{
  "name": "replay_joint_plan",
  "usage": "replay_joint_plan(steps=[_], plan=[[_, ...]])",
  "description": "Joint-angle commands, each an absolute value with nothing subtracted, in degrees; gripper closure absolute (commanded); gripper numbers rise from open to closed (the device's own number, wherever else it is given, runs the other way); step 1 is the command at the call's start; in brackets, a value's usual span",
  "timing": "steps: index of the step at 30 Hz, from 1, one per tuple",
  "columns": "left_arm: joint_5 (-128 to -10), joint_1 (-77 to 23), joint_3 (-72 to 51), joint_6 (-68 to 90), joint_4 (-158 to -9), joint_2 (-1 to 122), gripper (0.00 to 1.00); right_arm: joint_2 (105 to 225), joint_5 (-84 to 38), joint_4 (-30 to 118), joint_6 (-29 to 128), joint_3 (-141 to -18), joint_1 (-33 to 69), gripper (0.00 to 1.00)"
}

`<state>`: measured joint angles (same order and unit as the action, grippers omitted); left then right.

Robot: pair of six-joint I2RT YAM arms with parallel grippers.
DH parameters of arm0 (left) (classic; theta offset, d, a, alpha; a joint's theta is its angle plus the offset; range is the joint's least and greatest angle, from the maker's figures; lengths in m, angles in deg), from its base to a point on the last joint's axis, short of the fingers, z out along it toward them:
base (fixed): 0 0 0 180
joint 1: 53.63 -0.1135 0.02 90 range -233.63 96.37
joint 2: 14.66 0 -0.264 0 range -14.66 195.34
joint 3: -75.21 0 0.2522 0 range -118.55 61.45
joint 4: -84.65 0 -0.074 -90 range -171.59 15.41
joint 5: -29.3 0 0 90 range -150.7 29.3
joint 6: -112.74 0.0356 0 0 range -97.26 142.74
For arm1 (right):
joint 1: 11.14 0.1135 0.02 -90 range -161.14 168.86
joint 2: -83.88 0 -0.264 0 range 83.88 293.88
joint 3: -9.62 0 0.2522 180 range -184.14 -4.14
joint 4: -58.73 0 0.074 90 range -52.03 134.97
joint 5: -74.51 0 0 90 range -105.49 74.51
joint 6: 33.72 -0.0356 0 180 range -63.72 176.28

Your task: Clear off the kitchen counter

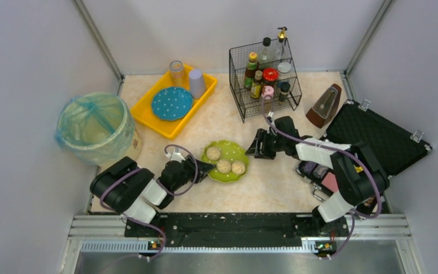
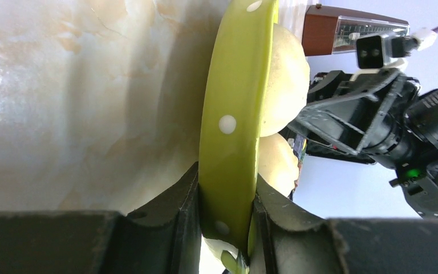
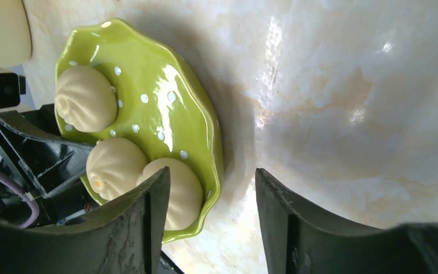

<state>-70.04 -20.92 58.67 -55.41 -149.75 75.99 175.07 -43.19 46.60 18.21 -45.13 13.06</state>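
A green dotted plate (image 1: 231,150) with three white buns (image 1: 223,166) sits in the middle of the kitchen counter (image 1: 279,185). My left gripper (image 1: 201,169) is shut on the plate's left rim; in the left wrist view both fingers pinch the green rim (image 2: 234,103) edge-on, with my left gripper (image 2: 226,188) closed around it. My right gripper (image 1: 256,149) stands open just right of the plate. In the right wrist view the plate (image 3: 159,80) lies beside the left finger of my right gripper (image 3: 212,177), and its rim, part of a bun and bare counter (image 3: 342,85) show between the fingers.
A yellow tray (image 1: 148,111) at the back left holds a blue plate (image 1: 171,103), a glass and a cup. A bin with a bag (image 1: 94,127) stands far left. A wire rack of bottles (image 1: 265,77), a brown metronome (image 1: 325,107) and an open black case (image 1: 376,137) are on the right.
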Motion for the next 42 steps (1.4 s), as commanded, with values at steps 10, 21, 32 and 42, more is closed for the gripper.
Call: replay_joint_plan(steps=[10,21,32,42], plan=[[-62.98,-21.32,52.31,-52.11,-117.14,37.70,1.00,151.53,-27.81,34.19,23.50,-48.52,12.86,0.18],[-63.36,-25.10,41.69,-50.77,-99.82,24.62,1.00,133.24,-18.11,36.81,26.56,-40.79,12.91,0.01],[-66.17,-31.30,25.99,-48.18,-90.39,25.72,1.00,130.18,-12.55,41.64,28.97,-34.16,12.92,0.01],[-70.53,-45.88,15.48,-50.17,-85.81,27.94,1.00,131.27,-9.97,44.38,31.01,-31.05,12.99,0.01]])
